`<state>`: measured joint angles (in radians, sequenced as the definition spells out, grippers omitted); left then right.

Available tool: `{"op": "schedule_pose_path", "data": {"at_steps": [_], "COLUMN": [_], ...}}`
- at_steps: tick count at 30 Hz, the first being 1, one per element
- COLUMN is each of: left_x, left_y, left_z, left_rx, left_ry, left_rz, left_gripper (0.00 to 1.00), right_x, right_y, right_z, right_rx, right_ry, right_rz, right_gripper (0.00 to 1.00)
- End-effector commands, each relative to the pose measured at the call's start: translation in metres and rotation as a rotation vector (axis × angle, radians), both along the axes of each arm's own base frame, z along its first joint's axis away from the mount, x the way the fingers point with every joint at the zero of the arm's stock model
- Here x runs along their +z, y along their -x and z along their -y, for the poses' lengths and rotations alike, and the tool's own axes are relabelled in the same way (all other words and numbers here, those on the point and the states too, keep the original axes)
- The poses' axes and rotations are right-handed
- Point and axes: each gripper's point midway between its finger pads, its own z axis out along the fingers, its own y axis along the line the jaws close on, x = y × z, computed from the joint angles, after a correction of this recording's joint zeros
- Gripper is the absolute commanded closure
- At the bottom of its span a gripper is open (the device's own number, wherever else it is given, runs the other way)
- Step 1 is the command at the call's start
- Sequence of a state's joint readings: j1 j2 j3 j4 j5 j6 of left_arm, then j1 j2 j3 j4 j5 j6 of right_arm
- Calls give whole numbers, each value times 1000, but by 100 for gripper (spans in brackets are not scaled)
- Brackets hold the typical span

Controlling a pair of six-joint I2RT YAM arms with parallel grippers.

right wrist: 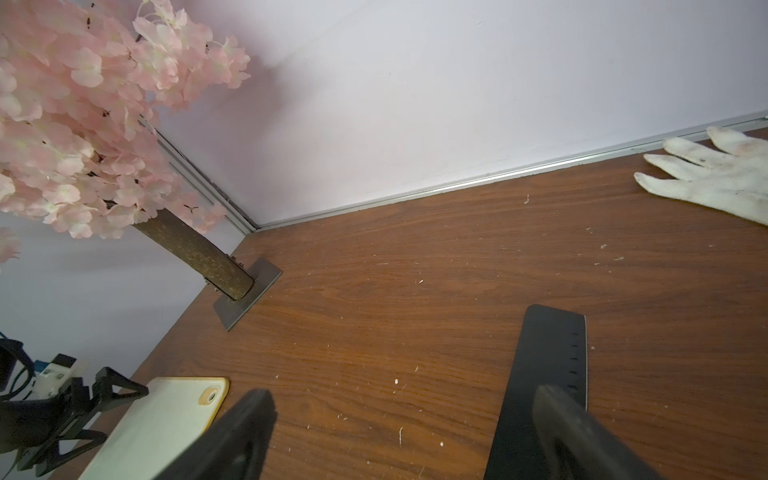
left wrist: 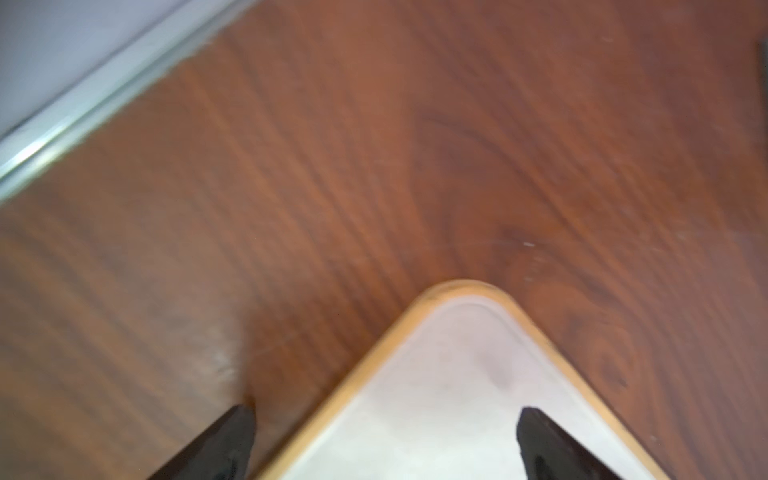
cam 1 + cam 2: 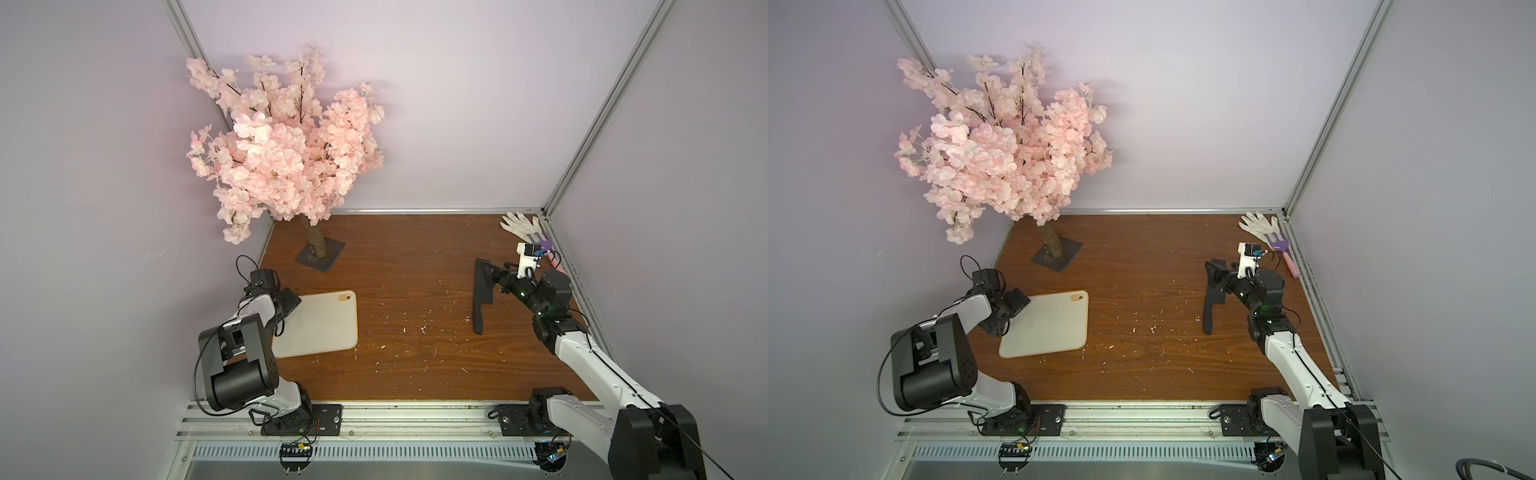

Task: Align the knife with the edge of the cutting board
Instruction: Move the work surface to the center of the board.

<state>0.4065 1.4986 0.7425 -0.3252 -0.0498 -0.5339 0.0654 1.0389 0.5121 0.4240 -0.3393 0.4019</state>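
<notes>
The brown wooden counter (image 3: 415,257) carries everything here. Biggest on it is the pink blossom tree (image 3: 282,145), rising from a dark square base (image 3: 320,257) near the far left corner. Its crown hides that corner and part of the wall.

The left arm (image 3: 249,332) folds in over the left edge and covers the far left part of the cutting board (image 3: 324,328) in both top views. The board lies flat by the counter's left edge, with its oval hole (image 3: 345,297) at its far right corner. The left jaws stand wide over the board's far left corner, one finger (image 2: 552,449) above the board and the other above bare wood. That wrist view is blurred and shows only this one corner. I cannot tell whether the fingers touch down.

The right arm (image 3: 582,353) reaches in from the front right corner. The knife (image 3: 483,291) lies toward the right edge, well apart from the board, blade toward the far edge and handle toward the front edge. The right jaws stand wide and hold nothing. One finger (image 1: 582,436) sits over the blade and hides part of it, and the other hangs over bare wood on the board's side. In the right wrist view the frame cuts off the handle, and I cannot make out whether the finger touches the blade.

In the far right corner lies a white glove (image 3: 521,224), with a purple and pink toy rake (image 3: 1281,251) just beside it. In a top view only the rake's purple tines (image 3: 542,240) and a bit of pink show past the right wrist camera. White specks (image 3: 422,329) are scattered over the middle of the counter.
</notes>
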Motion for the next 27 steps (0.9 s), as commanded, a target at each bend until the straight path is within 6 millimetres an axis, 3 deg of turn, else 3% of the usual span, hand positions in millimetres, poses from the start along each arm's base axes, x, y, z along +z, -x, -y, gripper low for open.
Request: {"op": "schedule_pose_path", "data": {"at_steps": [1,7,11,16,22,27], "left_x": [0,-19,-35,-31,-40,-36], "left_y": [16,24,24,25,30,32], "left_z": [-8,-7,11,31,60,64], "left_rx": [13,8,-14,-39,-66,-43], "left_ry": [-12,0,91,123,175,180], "left_rz": [-87,-155,-162,-128,-148,-126], "left_gripper": [0,0,0,0,0,0], "right_x": [19,18,18,18,18,18], "right_y": [-1,-2,-2,-2,-2,-2], "right_z": [-3,-2,-1,1,0,-4], "right_rx": [10,6,-2,-7,-6,22], "right_ry": [1,5,11,16,16,11], "right_rz": [61,55,57,58,56,50], "right_gripper": [0,0,0,1,0,0]}}
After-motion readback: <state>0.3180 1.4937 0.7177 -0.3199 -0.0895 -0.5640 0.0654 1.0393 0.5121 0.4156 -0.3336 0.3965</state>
